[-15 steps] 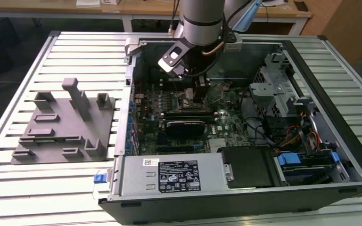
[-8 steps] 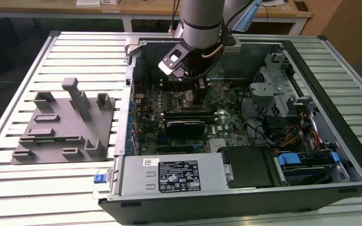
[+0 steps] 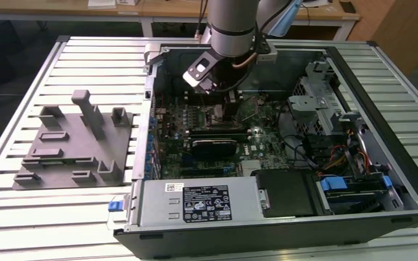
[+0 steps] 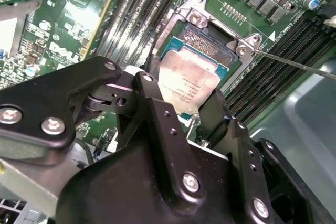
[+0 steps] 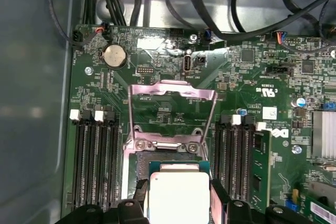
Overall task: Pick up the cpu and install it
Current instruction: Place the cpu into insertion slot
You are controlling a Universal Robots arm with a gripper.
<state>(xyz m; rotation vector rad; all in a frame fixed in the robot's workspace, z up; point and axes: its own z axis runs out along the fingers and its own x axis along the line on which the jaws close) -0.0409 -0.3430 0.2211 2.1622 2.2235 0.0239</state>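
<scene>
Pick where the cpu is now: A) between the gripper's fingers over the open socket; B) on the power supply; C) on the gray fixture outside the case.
A: in both wrist views the cpu lies between the fingers of the gripper, over the socket with its frame flipped up.

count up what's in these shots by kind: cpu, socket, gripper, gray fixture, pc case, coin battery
cpu: 1
socket: 1
gripper: 1
gray fixture: 1
pc case: 1
coin battery: 1
total: 6
</scene>
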